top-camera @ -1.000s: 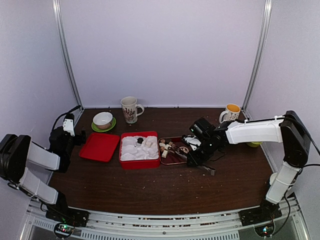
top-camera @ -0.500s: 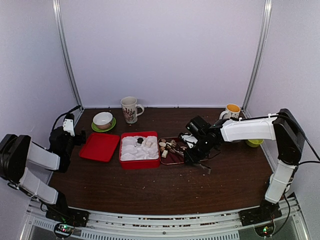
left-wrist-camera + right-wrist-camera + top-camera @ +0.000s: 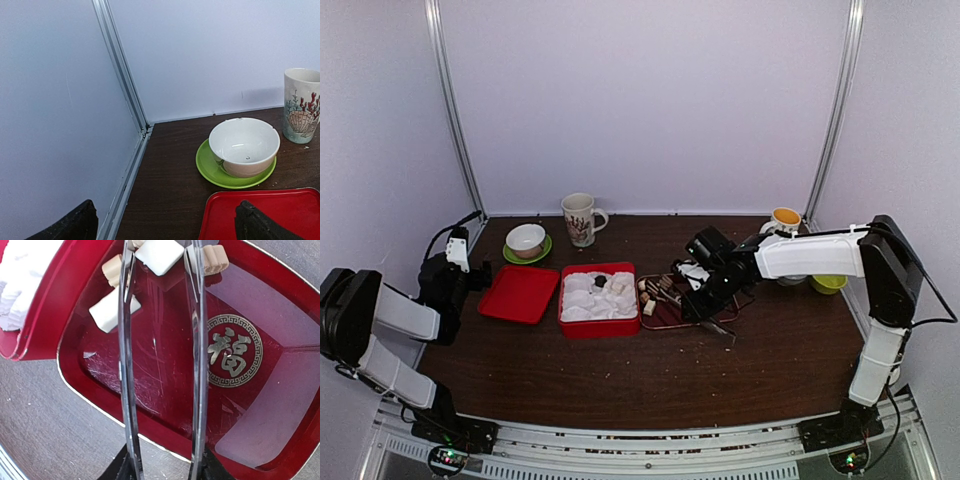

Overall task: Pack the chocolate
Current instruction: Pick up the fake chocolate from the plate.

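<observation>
Nearing chocolate (image 3: 159,255): right end effector (image 3: 690,313)

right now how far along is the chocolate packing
Early on. Done: at least one brown lump sits in the white moulded insert of the red box. In hand: metal tongs, in the right gripper, their arms reaching over a cream-white cube in the dark red tray. To go: several more pieces there. The left gripper is open, empty.

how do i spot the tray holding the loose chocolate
Find the bright red box with white lining mid-table. Just right of it lies a darker red tray. Only it has a gold round emblem on its floor.
</observation>
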`<state>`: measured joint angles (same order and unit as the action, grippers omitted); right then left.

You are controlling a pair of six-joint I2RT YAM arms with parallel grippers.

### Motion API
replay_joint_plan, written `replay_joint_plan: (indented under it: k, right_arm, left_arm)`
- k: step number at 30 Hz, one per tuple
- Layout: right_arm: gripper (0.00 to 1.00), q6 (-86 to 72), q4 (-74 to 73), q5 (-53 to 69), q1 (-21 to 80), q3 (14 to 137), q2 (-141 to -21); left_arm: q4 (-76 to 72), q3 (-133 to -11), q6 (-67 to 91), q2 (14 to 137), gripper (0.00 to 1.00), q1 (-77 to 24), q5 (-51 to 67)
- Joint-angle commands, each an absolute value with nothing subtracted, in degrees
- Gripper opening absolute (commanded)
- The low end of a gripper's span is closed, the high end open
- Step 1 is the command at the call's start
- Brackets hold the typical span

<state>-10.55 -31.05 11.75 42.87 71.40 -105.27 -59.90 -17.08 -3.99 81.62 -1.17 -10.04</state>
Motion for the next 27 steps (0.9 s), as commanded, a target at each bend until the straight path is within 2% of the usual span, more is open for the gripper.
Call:
replay_joint_plan:
  k: [1, 7, 20, 27]
  right_arm:
    - [0.37, -10.8, -29.97, 10.47, 43.09, 73.19, -105.53]
    - [0.31, -10.64, -29.57, 9.78, 43.12, 71.18, -102.38]
    - [0.3, -10.02, -28.71, 9.03, 43.07, 67.5, -96.85]
    - [0.3, -8.86, -25.49, 14.06, 43.4, 67.06, -94.89]
  left_arm:
    - [-62.05, -16.92, -4.39, 81.55, 0.98, -0.81, -9.49]
    - [-62.0, -16.93, -4.35, 81.56, 0.98, -0.88, -9.49]
    - [-62.03, -16.92, -4.39, 81.56, 0.98, -0.85, -9.49]
    - [-62.01, -16.92, -4.39, 81.56, 0.98, -0.82, -9.49]
